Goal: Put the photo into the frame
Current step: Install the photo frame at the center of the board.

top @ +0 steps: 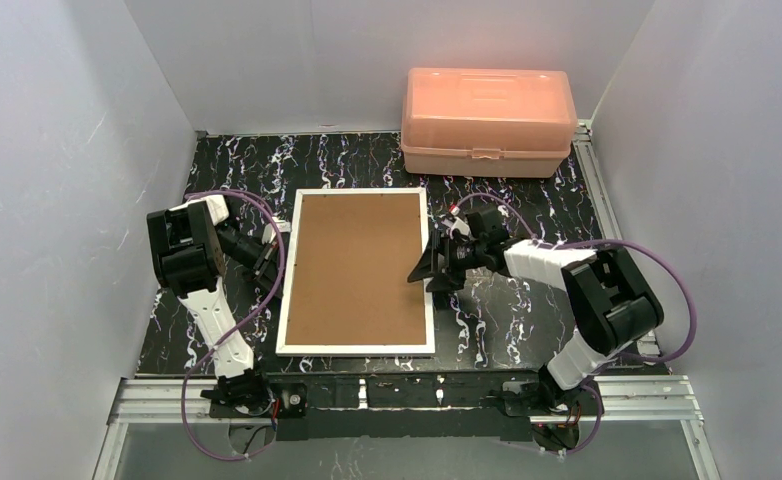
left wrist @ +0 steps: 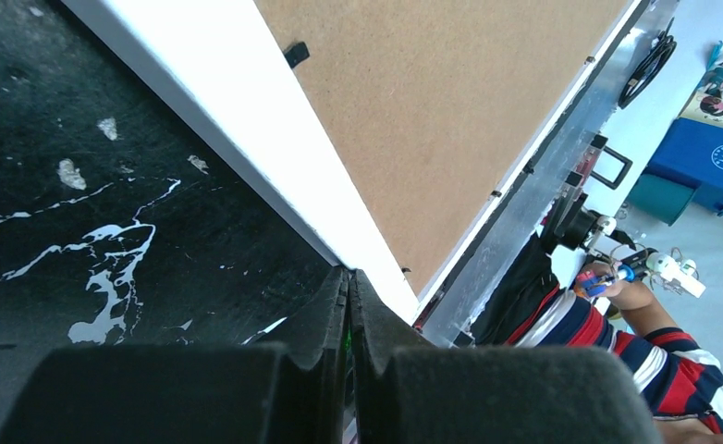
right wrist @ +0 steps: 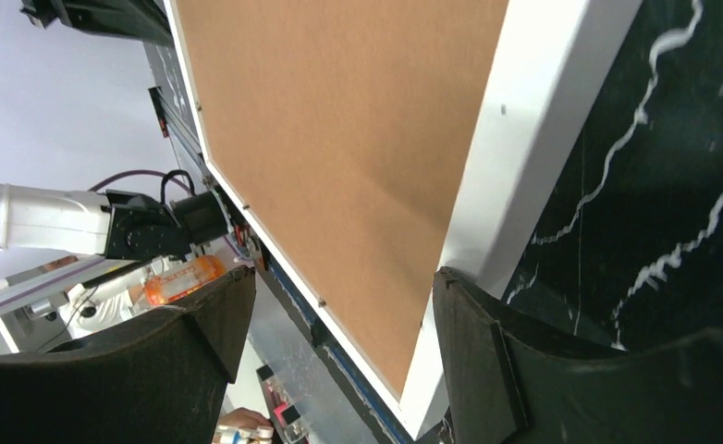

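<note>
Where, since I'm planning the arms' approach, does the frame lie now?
In the top view the frame lies back-up at the centre of the table, between the left pincer and the right pincer.

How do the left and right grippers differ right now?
The left gripper is shut; the right gripper is open. The left gripper points at the frame's left border from outside; the right gripper straddles its right border. Both sit low at the frame, holding nothing.
</note>
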Controlling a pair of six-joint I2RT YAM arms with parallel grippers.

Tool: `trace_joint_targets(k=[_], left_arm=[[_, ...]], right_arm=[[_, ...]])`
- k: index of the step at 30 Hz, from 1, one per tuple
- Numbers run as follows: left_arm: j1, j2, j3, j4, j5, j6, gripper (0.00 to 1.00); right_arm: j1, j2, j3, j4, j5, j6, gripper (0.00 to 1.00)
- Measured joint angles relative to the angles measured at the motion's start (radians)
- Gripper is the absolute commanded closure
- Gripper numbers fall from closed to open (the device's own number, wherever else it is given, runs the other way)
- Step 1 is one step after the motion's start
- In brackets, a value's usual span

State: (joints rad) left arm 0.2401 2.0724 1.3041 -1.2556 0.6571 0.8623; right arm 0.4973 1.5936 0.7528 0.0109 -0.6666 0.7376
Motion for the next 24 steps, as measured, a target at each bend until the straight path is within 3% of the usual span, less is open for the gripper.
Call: trace_joint_targets(k=[11,24], left_arm=[[-0.006,0.002,0.055,0.037,0.031,-0.053,0.98],[0.013,0.034,0.097,0.080,0.087,-0.123,0.99]], right_arm=[[-0.147,0.080,0.232,-0.084,0.037,-0.077,0.25],[-0.107,0.226,0.294,-0.065,0.035,-0.077,0.26]])
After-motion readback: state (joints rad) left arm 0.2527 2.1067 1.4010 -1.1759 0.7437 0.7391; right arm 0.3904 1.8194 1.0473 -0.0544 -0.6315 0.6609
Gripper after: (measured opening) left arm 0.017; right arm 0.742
